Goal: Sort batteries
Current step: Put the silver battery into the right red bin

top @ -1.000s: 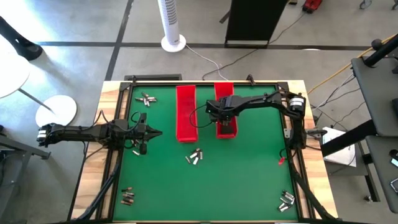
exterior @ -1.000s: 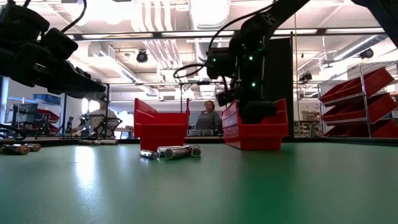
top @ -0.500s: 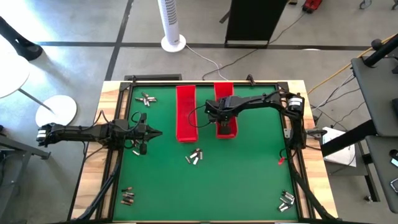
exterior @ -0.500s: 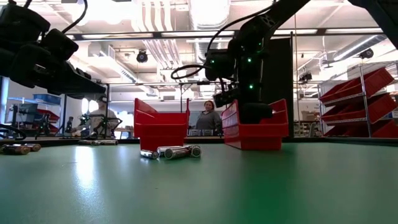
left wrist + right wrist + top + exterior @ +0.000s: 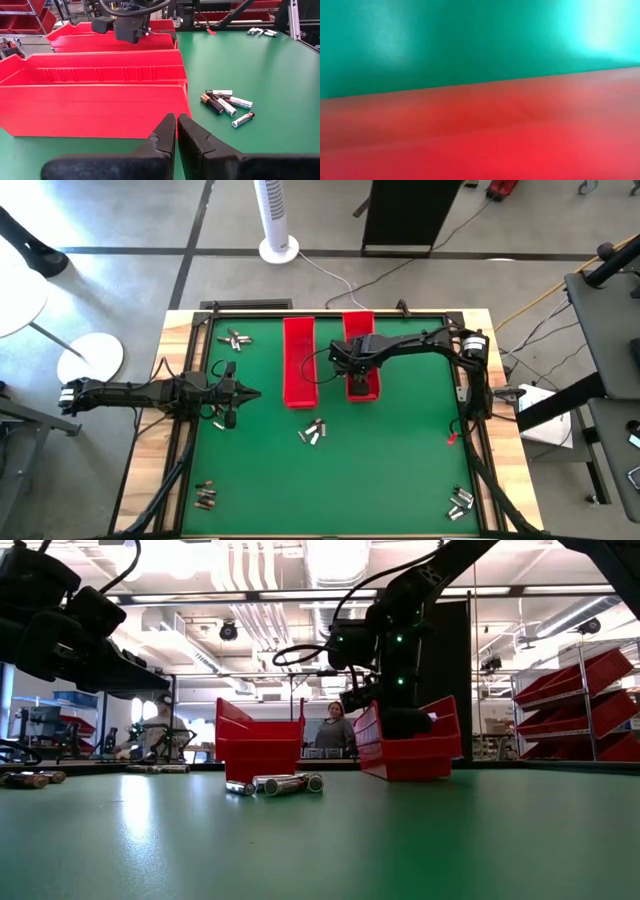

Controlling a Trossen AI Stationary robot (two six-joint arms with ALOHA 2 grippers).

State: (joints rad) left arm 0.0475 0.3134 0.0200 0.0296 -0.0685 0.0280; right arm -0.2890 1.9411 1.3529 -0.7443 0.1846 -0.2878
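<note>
Since a second ago the right-hand red tray has tipped and shifted slightly under the right pincer, which sits low inside its 6 o'clock end; the left arm has not budged. Whether that pincer is apart or clamped on a cell I cannot tell: its own camera sees only red wall and green mat. The left pincer is pressed together, empty, waiting at 9 o'clock beside the left-hand red tray.

This looks like the drop-off step. Batteries lie loose on the desk: a cluster near the centre, others at 11, 7 and 5 o'clock. Next, the right arm should lift clear without dragging the tray, then head for the centre cluster.
</note>
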